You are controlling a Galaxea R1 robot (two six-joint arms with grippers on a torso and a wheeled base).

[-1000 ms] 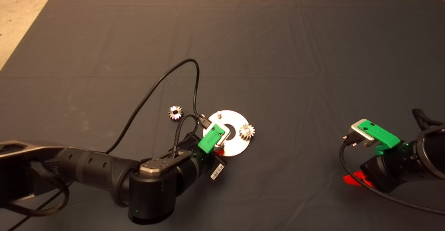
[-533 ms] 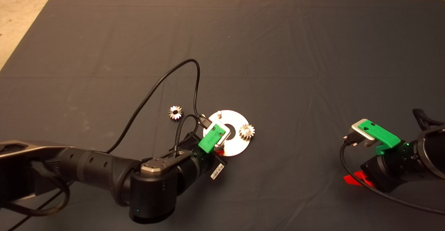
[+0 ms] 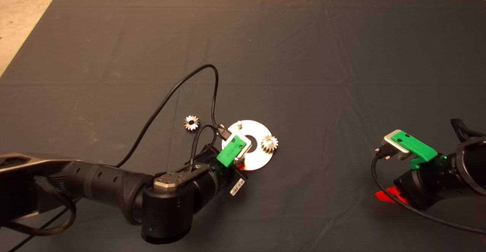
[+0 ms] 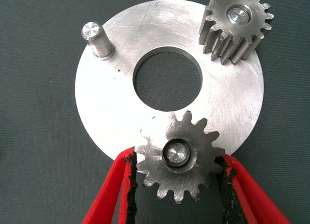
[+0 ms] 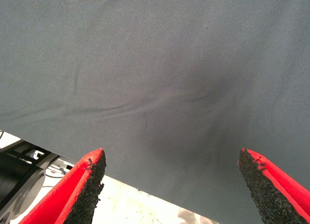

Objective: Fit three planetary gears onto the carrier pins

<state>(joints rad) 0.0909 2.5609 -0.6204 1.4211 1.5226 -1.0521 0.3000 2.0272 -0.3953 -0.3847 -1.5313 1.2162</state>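
The silver carrier disc (image 3: pixel 255 161) lies at mid-mat and also shows in the left wrist view (image 4: pixel 111 112). One planetary gear (image 3: pixel 269 144) sits on a pin at the disc's right edge (image 4: pixel 237 25). One pin (image 3: pixel 239 124) stands bare (image 4: pixel 94 36). My left gripper (image 3: pixel 239 163) is at the disc's near edge. In its wrist view the left gripper (image 4: pixel 177 158) has both pads against a second gear (image 4: pixel 193 183), which is seated on the third pin. A third gear (image 3: pixel 191 123) lies loose on the mat left of the disc.
My right gripper (image 3: pixel 387 196) is parked at the lower right, open and empty above the mat's edge (image 5: pixel 172 158). A black cable (image 3: pixel 178 88) loops from the left wrist over the mat behind the disc. Bare floor (image 3: pixel 22 24) borders the mat.
Almost nothing has moved. Slightly less of the left gripper's red fingers shows beneath its wrist in the head view. The right arm has stayed still.
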